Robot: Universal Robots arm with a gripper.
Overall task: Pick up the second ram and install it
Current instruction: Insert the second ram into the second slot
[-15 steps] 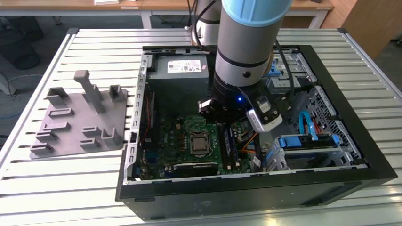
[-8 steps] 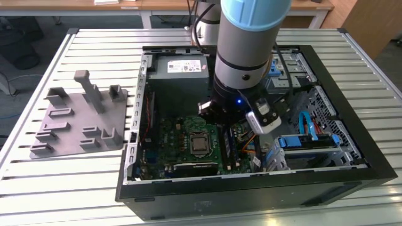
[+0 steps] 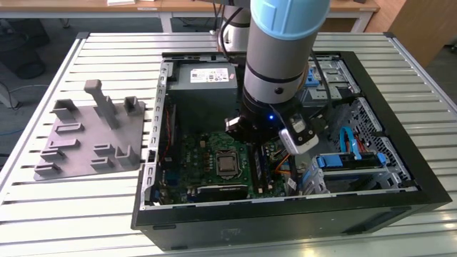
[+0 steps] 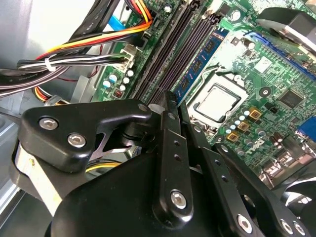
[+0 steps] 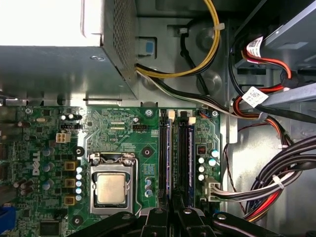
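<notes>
Where the grey-and-blue robot arm (image 3: 286,53) reaches down into the open black computer case (image 3: 286,214) on the white slatted desk (image 3: 107,214), its black tool (image 3: 266,145) hangs low over the green motherboard, just beside the square metal processor socket (image 3: 227,163) on the exterior view's right.

In both wrist views the tool (image 4: 173,101) (image 5: 170,217) sits directly over the long black plastic slot rails (image 4: 168,49) (image 5: 182,158). The second ram (image 4: 200,61) (image 5: 169,158), a thin blue-green circuit-board stick with dark chips, stands on edge in the rail nearest the socket (image 4: 217,101) (image 5: 111,189), and its near end runs right up to the tool. Whether the tool is clamped on the stick or loosened from it, I cannot tell.

The space is crowded. A bundle of black, red, yellow and orange cables (image 4: 74,47) (image 5: 276,182) presses close to the rails on the side away from the socket. The grey metal power supply box (image 3: 203,80) (image 5: 59,69) sits beyond the far ends of the rails. A blue plastic drive bracket (image 3: 350,160) lies toward the exterior view's right.

Outside the case, at the exterior view's left, the grey plastic tray with upright blocks (image 3: 71,155) rests on the desk, well apart from the tool.
</notes>
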